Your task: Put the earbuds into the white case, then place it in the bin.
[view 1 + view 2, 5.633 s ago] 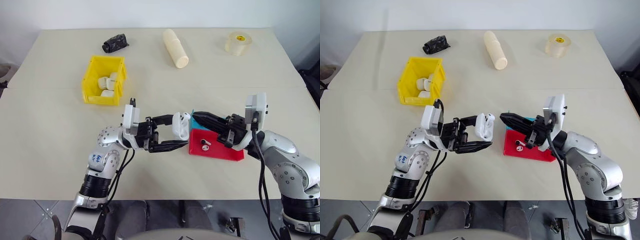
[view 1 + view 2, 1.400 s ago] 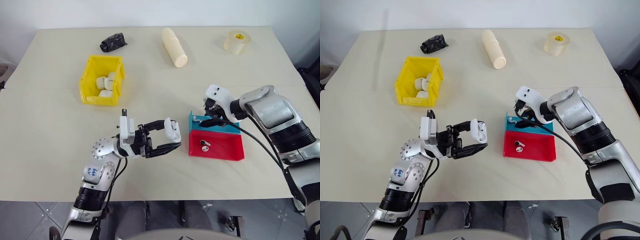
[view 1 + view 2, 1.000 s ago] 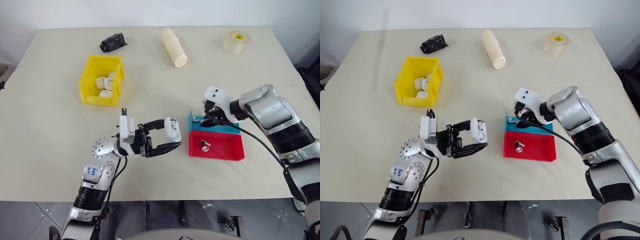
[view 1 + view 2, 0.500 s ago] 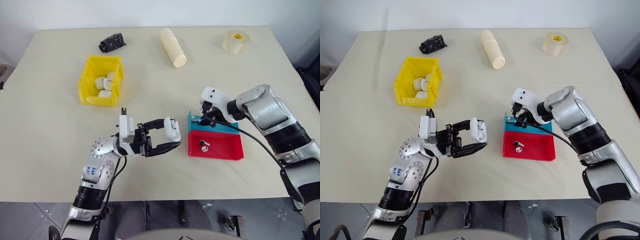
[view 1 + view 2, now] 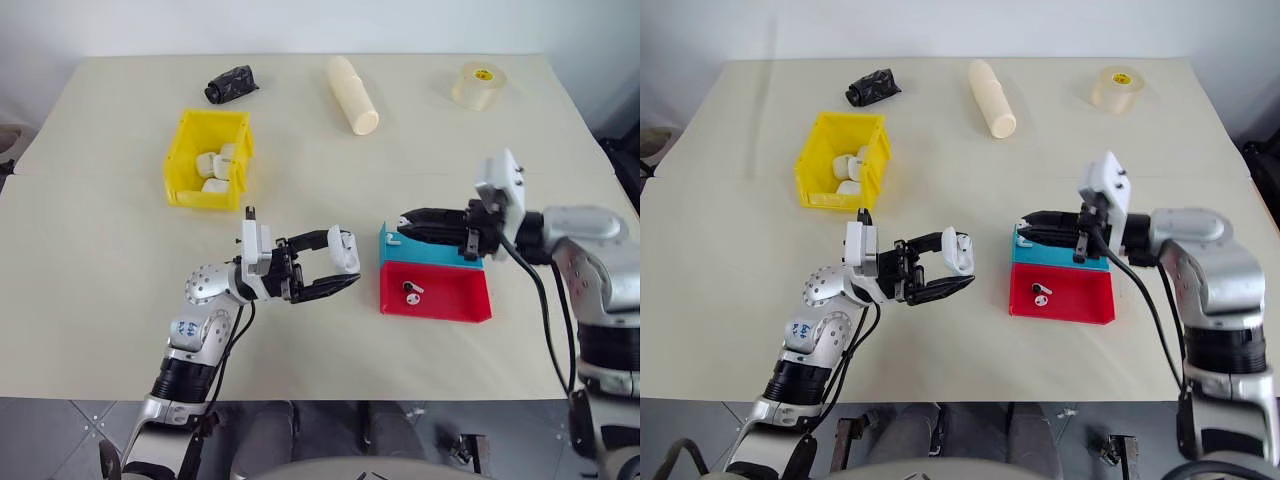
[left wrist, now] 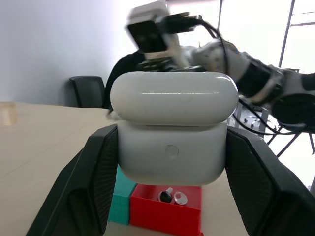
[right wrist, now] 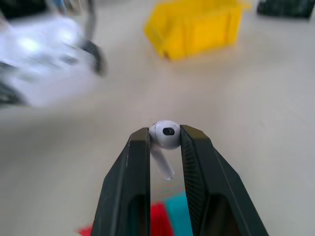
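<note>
Right gripper (image 7: 165, 140) pinches one earbud (image 7: 165, 136) by its head, stem hanging down, above the blue tray (image 5: 428, 248). Left gripper (image 5: 345, 268) is clamped on the white case (image 5: 346, 251), lid open, lifted off the table (image 5: 100, 290), at 9 o'clock of the red tray (image 5: 440, 301). Two more earbuds lie in the red tray. Yellow bin (image 5: 208, 159) sits at 11 o'clock of the case, well apart, white pieces inside.

Red tray (image 5: 450, 298) is serving as landmark: blue tray (image 5: 425, 248) is sitting just behind it, touching. Two earbuds are lying in the red tray. White case (image 5: 346, 251) is hanging left of it, the bin (image 5: 208, 160) far left-behind, tape roll (image 5: 478, 85) far behind.
</note>
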